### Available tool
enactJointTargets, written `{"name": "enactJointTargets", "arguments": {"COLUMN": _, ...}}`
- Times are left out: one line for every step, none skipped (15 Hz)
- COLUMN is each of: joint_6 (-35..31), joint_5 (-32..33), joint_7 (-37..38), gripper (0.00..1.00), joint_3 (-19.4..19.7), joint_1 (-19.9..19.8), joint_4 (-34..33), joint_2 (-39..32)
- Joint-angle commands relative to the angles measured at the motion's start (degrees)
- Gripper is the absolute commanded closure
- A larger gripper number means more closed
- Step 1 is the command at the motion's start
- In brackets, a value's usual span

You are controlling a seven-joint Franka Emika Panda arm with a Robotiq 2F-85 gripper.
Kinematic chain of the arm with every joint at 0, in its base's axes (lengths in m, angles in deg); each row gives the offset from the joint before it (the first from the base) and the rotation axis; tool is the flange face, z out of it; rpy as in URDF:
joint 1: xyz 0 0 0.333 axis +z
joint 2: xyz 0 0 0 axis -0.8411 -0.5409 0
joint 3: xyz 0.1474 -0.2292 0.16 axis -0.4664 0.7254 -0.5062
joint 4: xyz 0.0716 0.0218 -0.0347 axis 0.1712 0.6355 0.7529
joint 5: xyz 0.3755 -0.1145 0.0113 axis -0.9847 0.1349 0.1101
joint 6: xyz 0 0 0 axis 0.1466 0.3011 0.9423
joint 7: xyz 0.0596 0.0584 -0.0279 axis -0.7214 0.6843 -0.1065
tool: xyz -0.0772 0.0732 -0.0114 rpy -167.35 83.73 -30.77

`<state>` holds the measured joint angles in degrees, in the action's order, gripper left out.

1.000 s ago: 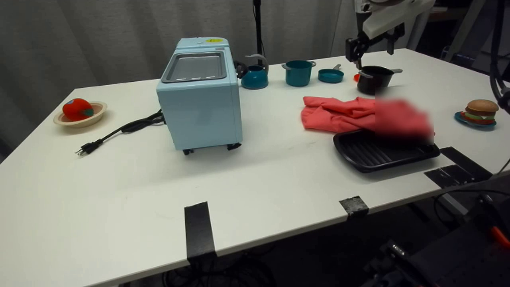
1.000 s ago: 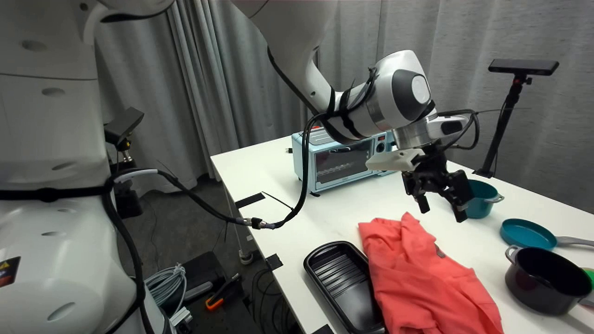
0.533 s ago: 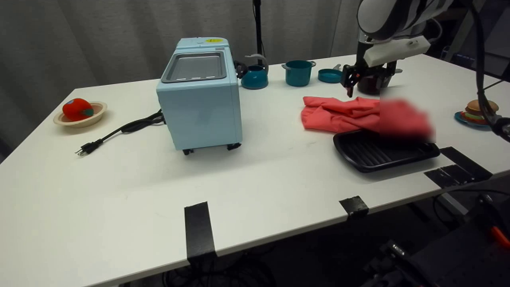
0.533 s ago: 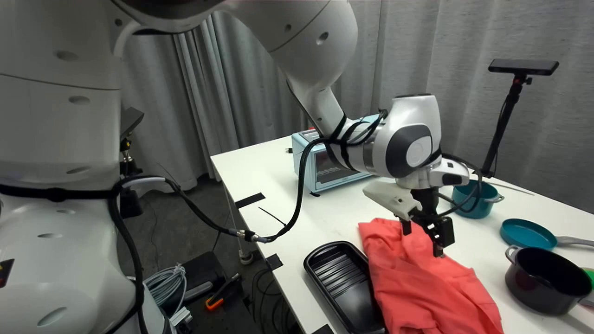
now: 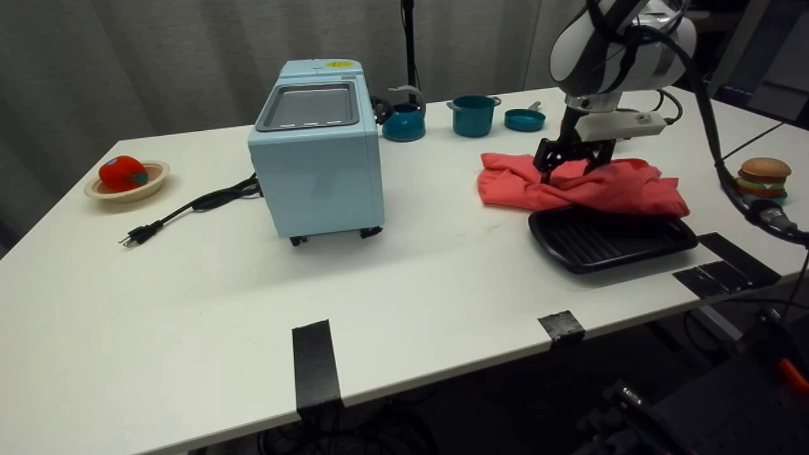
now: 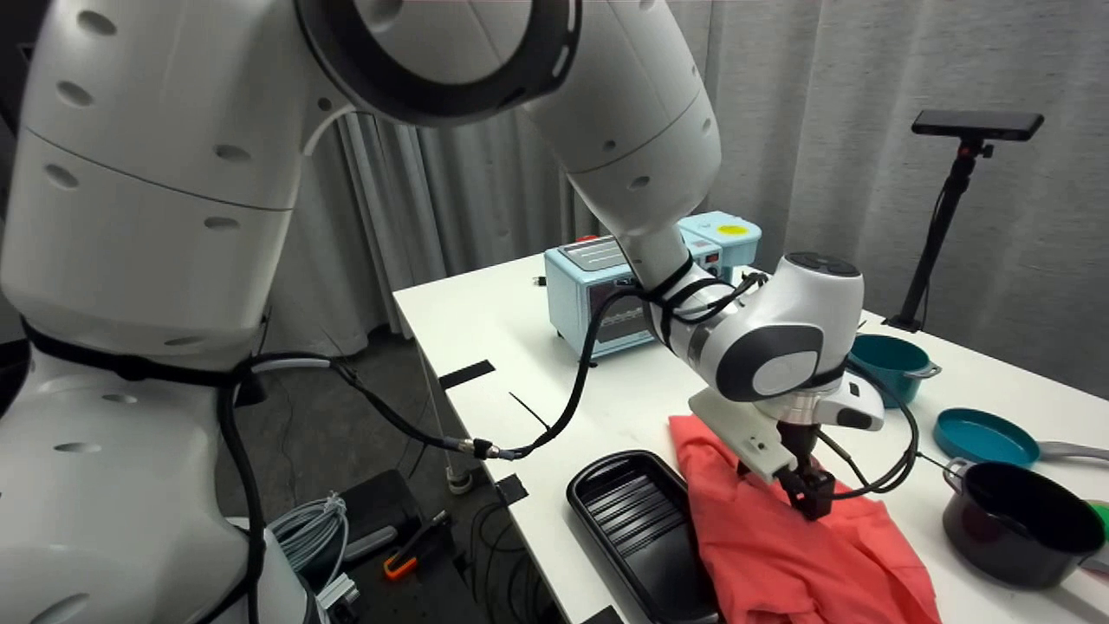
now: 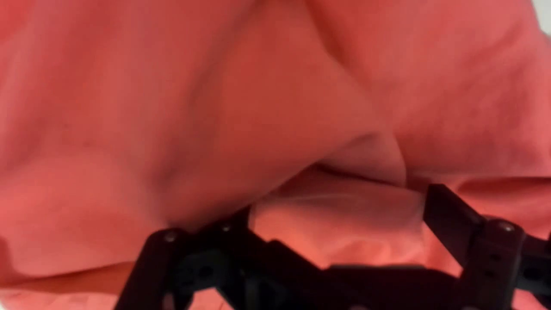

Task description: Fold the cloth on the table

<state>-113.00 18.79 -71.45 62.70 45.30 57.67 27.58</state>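
So, a yellow label sat on top of the light blue toaster oven, its print too small to read, and a small bluish mark showed on the red tomato in the tan bowl.

The coral cloth lay rumpled on the white table, just beside the black ridged tray and lapping over its rim. Its long axis ran roughly along the tray's long side. In an exterior view the left end pointed toward the toaster oven's side; in an exterior view the opposite end passed out of the picture at the bottom.

The gripper stood over the cloth with its tips down. Its fingers were spread well apart among the folds, coral fabric showing between them, and in the wrist view a bulge of cloth hid part of one finger.

Strips of black tape crossed the table's near edge in an exterior view. Toward the back stood a teal kettle, a teal pot and a teal pan, with a dark pot near the cloth and a burger beyond it. A black cord lay between the bowl and the toaster oven. Grey curtains hung behind, and a black stand rose at the table's back edge.
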Motion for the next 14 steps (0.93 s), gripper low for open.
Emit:
{"name": "enactJointTargets", "arguments": {"joint_6": 2.4, "joint_5": -2.9, "joint_7": -3.9, "gripper": 0.0, "joint_3": -2.0, "joint_1": -1.4, "joint_4": -7.1, "joint_2": -5.7}}
{"name": "enactJointTargets", "arguments": {"joint_6": 3.0, "joint_5": -2.6, "joint_7": -3.9, "gripper": 0.0, "joint_3": -1.9, "joint_1": -1.0, "joint_4": -8.7, "joint_2": -6.6}}
{"name": "enactJointTargets", "arguments": {"joint_6": 3.8, "joint_5": -2.3, "joint_7": -3.7, "gripper": 0.0, "joint_3": -2.0, "joint_1": -0.5, "joint_4": -10.6, "joint_2": -7.5}}
{"name": "enactJointTargets", "arguments": {"joint_6": 4.5, "joint_5": -2.2, "joint_7": -3.5, "gripper": 0.0, "joint_3": -2.0, "joint_1": -0.2, "joint_4": -12.3, "joint_2": -8.3}}
{"name": "enactJointTargets", "arguments": {"joint_6": 5.2, "joint_5": -2.0, "joint_7": -3.3, "gripper": 0.0, "joint_3": -2.2, "joint_1": 0.1, "joint_4": -14.1, "joint_2": -9.2}}
{"name": "enactJointTargets", "arguments": {"joint_6": 5.9, "joint_5": -1.8, "joint_7": -3.1, "gripper": 0.0, "joint_3": -2.3, "joint_1": 0.5, "joint_4": -16.0, "joint_2": -10.0}}
{"name": "enactJointTargets", "arguments": {"joint_6": 6.4, "joint_5": -1.7, "joint_7": -3.0, "gripper": 0.0, "joint_3": -2.4, "joint_1": 0.9, "joint_4": -17.6, "joint_2": -10.7}}
{"name": "enactJointTargets", "arguments": {"joint_6": 6.9, "joint_5": -1.5, "joint_7": -2.9, "gripper": 0.0, "joint_3": -2.5, "joint_1": 1.3, "joint_4": -19.2, "joint_2": -11.3}}
{"name": "enactJointTargets", "arguments": {"joint_6": 7.2, "joint_5": -1.3, "joint_7": -2.8, "gripper": 0.0, "joint_3": -2.6, "joint_1": 1.8, "joint_4": -20.8, "joint_2": -12.1}}
{"name": "enactJointTargets", "arguments": {"joint_6": 8.5, "joint_5": -1.1, "joint_7": -2.9, "gripper": 0.0, "joint_3": -2.6, "joint_1": 2.0, "joint_4": -23.5, "joint_2": -12.8}}
{"name": "enactJointTargets", "arguments": {"joint_6": 8.8, "joint_5": -1.1, "joint_7": -2.8, "gripper": 0.0, "joint_3": -2.7, "joint_1": 2.4, "joint_4": -25.1, "joint_2": -13.5}}
{"name": "enactJointTargets", "arguments": {"joint_6": 9.2, "joint_5": -1.0, "joint_7": -2.6, "gripper": 0.0, "joint_3": -2.8, "joint_1": 3.0, "joint_4": -26.6, "joint_2": -13.8}}
{"name": "enactJointTargets", "arguments": {"joint_6": 9.6, "joint_5": -1.1, "joint_7": -2.7, "gripper": 0.0, "joint_3": -3.0, "joint_1": 3.3, "joint_4": -28.3, "joint_2": -14.5}}
{"name": "enactJointTargets", "arguments": {"joint_6": 10.2, "joint_5": -1.1, "joint_7": -2.8, "gripper": 0.0, "joint_3": -3.2, "joint_1": 3.6, "joint_4": -30.1, "joint_2": -15.0}}
